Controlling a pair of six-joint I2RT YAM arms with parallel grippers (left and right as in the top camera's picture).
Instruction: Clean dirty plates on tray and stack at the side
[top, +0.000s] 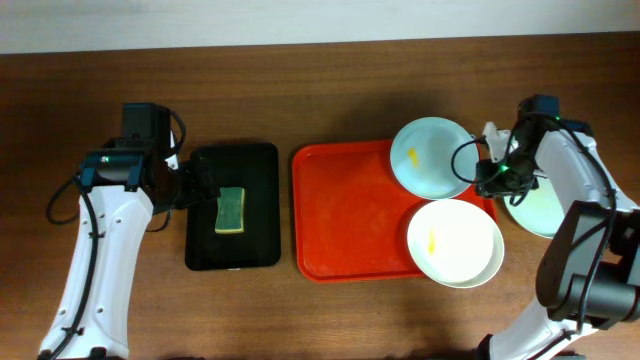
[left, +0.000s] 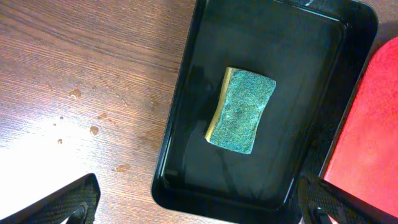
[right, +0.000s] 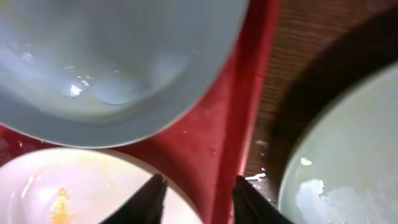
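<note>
The red tray (top: 345, 215) holds two dirty plates: a pale blue one (top: 432, 157) at its far right corner and a white one (top: 455, 243) with a yellow smear at its near right. A third pale mint plate (top: 540, 208) lies on the table right of the tray, partly under my right arm. My right gripper (top: 486, 178) hovers over the tray's right rim (right: 249, 112), open, with nothing between its fingertips (right: 154, 196); the blue plate (right: 112, 62), white plate (right: 56, 186) and mint plate (right: 342, 162) surround it. My left gripper (top: 203, 186) stands wide open over the black tray.
A black tray (top: 205, 255) left of the red tray holds a green-yellow sponge (top: 231, 210); the left wrist view shows the sponge (left: 241, 110) lying green side up inside the black tray (left: 180, 124). Water drops (left: 93, 129) spot the wooden table.
</note>
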